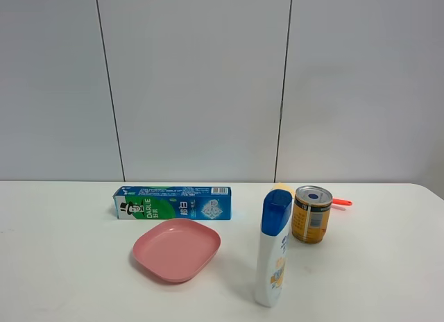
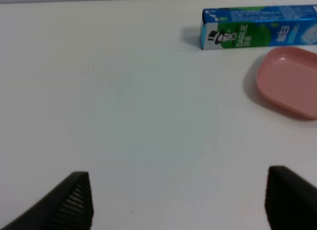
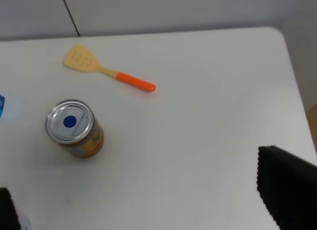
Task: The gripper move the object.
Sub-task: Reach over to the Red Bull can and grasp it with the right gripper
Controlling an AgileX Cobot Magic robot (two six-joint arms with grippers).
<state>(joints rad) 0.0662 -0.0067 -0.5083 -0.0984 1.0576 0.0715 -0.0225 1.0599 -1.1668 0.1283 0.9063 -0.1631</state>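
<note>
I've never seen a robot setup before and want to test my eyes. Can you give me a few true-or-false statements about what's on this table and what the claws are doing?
1. The can stands upright on the table. True.
2. The right gripper is clamped on the can. False: it is open and clear of the can.
3. The toothpaste box lies farther from the high camera than the pink plate. True.
4. The spatula lies in the pink plate. False: it lies on the table beyond the can.
5. The left gripper is open, with nothing between its fingers. True.
</note>
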